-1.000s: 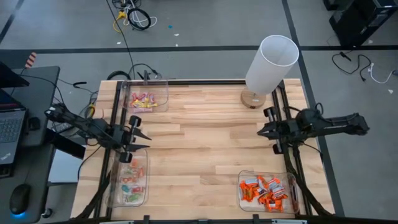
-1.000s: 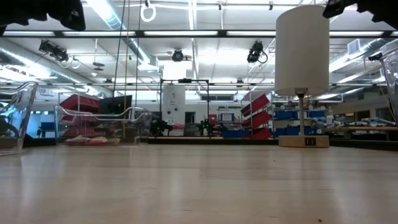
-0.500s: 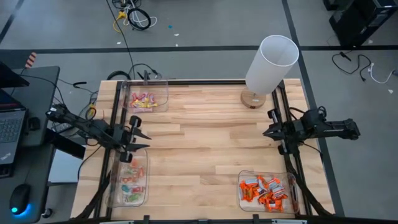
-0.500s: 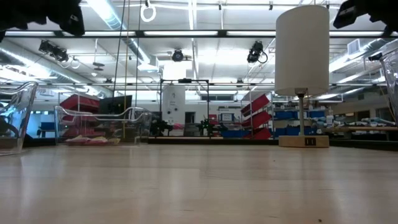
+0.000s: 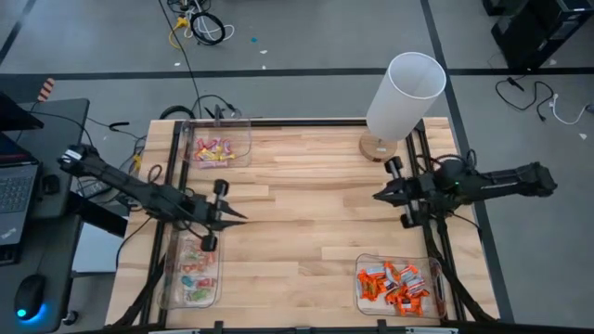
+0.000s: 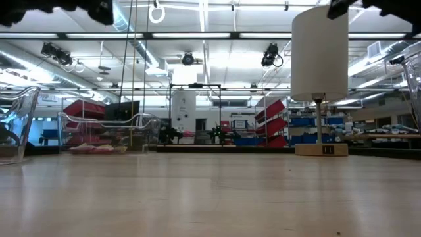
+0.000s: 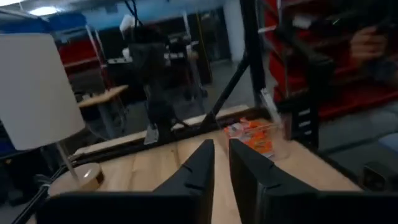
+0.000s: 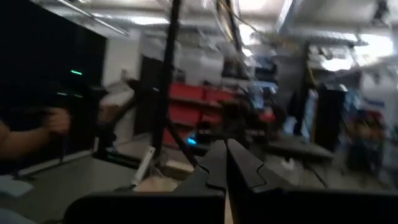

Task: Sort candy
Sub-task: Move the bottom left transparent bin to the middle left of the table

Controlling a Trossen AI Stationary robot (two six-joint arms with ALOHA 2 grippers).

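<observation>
In the high view the candy lies in three clear bins: pink/yellow sweets (image 5: 213, 148) at the far left, pale green-and-red sweets (image 5: 192, 271) at the near left, orange sweets (image 5: 397, 283) at the near right. My left gripper (image 5: 239, 219) hovers slightly open above the bare wood, right of the near-left bin. My right gripper (image 5: 377, 196) hovers shut above the wood at mid-right, far of the orange bin. The left wrist view shows the left gripper (image 7: 222, 155) and the orange sweets (image 7: 252, 132) ahead. The right wrist view shows the right gripper (image 8: 225, 158).
A white cylindrical lamp (image 5: 401, 93) stands on a round wooden base at the table's far right corner; the low view shows the lamp (image 6: 320, 56) too. Black frame rails (image 5: 174, 176) run along both table sides. Bare wood (image 5: 306, 213) lies between the grippers. A person's hand (image 8: 57, 119) shows beyond the table.
My left gripper has reached out toward the table's right and slightly toward its near edge, now past the near-left bin. My right gripper drew back toward the right edge, then came forward toward the table's left. No candy has moved.
</observation>
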